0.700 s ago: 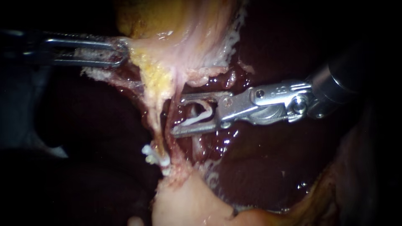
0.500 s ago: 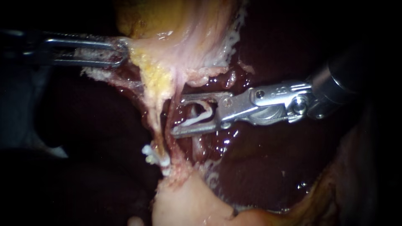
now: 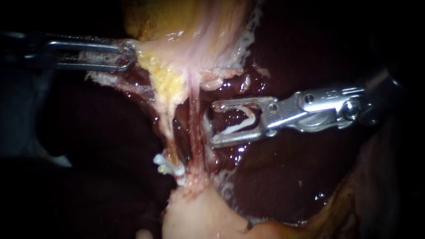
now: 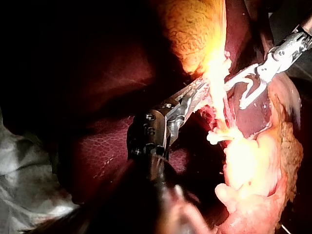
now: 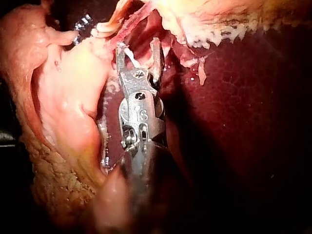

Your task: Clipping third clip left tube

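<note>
Locate the left tube (image 3: pixel 164 117) in the endoscope view as the yellowish strand running down from the gallbladder (image 3: pixel 177 26) to the pale tissue (image 3: pixel 199 217) below. Note the placed clips (image 3: pixel 164 164), white, lying across its lower end just above that pale tissue. Find the right tube (image 3: pixel 195 119), a pinkish strand, just beside it and nearly parallel.

Trace the right instrument (image 3: pixel 213 125) in from the right edge, over the dark liver (image 3: pixel 283 177). Read its end effector as spread wide around a white clip (image 3: pixel 239 124), which is bowed from the lower jaw back toward the hinge and up to the upper jaw, touching both. Place the tips just beside the right tube, on the side away from the left tube. Place both tubes outside the opening, ahead of the tips. Put the left tube near the end effector but apart from it, beyond the right tube, and level with the opening at mid-length, above the placed clips.

Check against the right wrist view: same spread end effector, same white clip inside, tips pointing at the strands ahead.

Trace the left instrument (image 3: pixel 126 55) in from the left edge to the gallbladder's pale lower edge. Read its end effector as pressed together on that edge, pinching it near the head of the left tube, well above the placed clips. In the left wrist view, see it biting into the bright tissue ahead, with the right instrument's open end just beyond the strands.
</note>
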Controlling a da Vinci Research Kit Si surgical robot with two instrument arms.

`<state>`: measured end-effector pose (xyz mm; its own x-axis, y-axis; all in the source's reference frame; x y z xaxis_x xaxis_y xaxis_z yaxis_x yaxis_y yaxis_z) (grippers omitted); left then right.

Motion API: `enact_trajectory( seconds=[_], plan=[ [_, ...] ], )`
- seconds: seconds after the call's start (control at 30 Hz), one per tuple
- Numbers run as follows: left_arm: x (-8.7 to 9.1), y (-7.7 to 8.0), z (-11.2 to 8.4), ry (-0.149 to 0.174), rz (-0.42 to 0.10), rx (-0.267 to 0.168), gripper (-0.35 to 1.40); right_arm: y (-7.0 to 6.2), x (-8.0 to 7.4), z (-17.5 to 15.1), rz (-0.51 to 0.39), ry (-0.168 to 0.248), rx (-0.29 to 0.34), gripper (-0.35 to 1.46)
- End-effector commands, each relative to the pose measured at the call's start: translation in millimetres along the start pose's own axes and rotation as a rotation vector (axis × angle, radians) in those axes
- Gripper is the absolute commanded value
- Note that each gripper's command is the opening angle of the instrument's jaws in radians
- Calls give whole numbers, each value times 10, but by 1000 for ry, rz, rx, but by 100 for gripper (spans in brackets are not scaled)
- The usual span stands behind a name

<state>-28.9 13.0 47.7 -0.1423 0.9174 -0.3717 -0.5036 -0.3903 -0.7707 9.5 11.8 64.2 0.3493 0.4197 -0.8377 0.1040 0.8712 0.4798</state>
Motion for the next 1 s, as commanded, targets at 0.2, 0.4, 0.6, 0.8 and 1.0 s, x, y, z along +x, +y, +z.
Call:
enact_trajectory(
  seconds=[0.2,0.4,0.6,0.8,1.0],
  plan=[
    [0,0,0,0,0,0,-35,-14,5,-10,-1,11,16,45],
    [0,0,0,0,0,0,-35,-32,16,-1,-6,40,54,46],
    [0,0,0,0,0,0,-35,-42,26,16,-1,62,84,46],
    [0,0,0,0,0,0,-35,-45,29,36,22,73,101,46],
    [0,1,0,0,0,0,-35,-43,19,52,31,70,100,46]
  ],
)
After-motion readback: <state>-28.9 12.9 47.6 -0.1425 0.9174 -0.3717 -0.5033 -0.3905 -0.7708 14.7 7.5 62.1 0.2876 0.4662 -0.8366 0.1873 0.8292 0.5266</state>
